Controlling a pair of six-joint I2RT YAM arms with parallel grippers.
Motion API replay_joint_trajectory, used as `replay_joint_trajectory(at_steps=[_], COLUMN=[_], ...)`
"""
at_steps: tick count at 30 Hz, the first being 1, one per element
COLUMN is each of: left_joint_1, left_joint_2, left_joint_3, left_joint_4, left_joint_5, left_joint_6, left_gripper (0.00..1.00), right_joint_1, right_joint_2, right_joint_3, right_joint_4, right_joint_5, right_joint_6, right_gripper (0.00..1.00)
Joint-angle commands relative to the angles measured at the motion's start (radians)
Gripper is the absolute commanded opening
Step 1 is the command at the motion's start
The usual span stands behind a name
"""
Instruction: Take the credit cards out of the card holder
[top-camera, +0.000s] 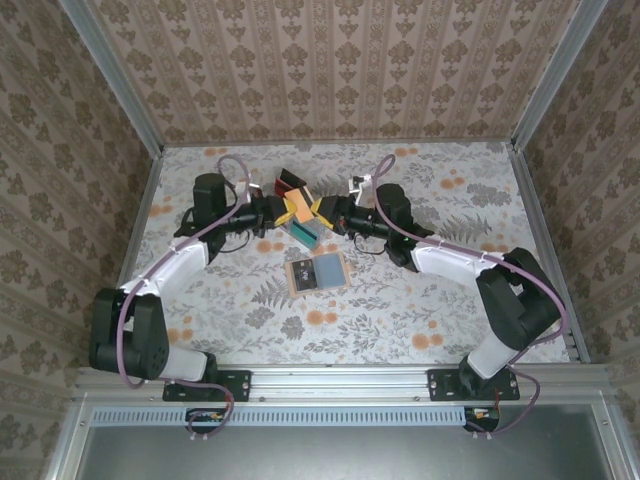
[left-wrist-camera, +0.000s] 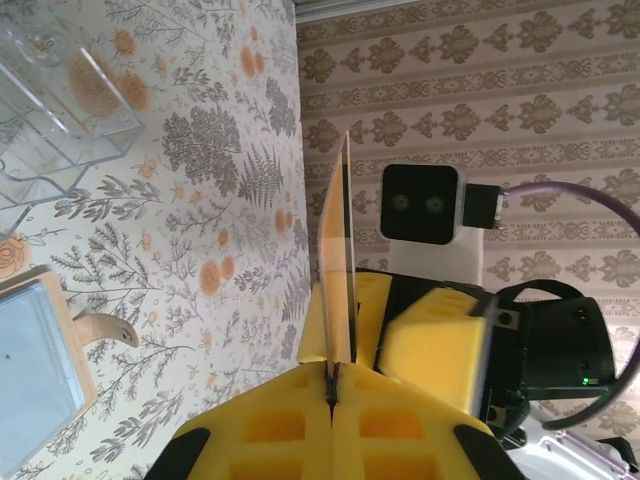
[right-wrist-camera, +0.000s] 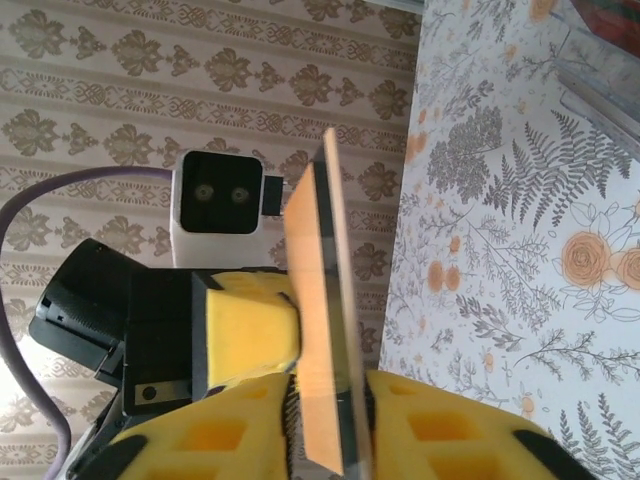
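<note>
Now | orange card (left-wrist-camera: 336, 260) edge-on | clamped between left fingers (left-wrist-camera: 280, 425) | right fingers (right-wrist-camera: 445, 430) closing on it

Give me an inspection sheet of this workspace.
Surface: floral table, flat.
Job's things: orange-yellow card held in the air between both grippers; card holder lying open on the table.
Clutter: clear stand; teal card; red-and-black card.
Grippers: left gripper shut on the orange-yellow card; right gripper closing on the same card.
Cables: purple cables along the arms.
Surroundings: patterned walls; metal frame.
</note>
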Motion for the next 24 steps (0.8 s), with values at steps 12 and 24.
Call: replay_joint_trajectory(at_steps=[12, 24], left_joint_1=[0.061, 0.178], left_joint_2=[-0.068, -0.11], left_joint_3=[0.103, 0.028], left_joint_4=[-0.669, -0.751], left_joint_5=[-0.418, -0.58], left_joint_6=[0.444, 0.546], left_gripper=[0.7, 1.0], right_joint_1=[-0.006, -0.004], right_joint_2=[-0.045, -0.029], right_joint_3=[0.057, 0.263], right_joint_4=[-0.258, -0.708], right_joint_5=[0.077, 0.319], right_joint_6=[-0.379, -1.029], right_gripper=[0.0, 0.0])
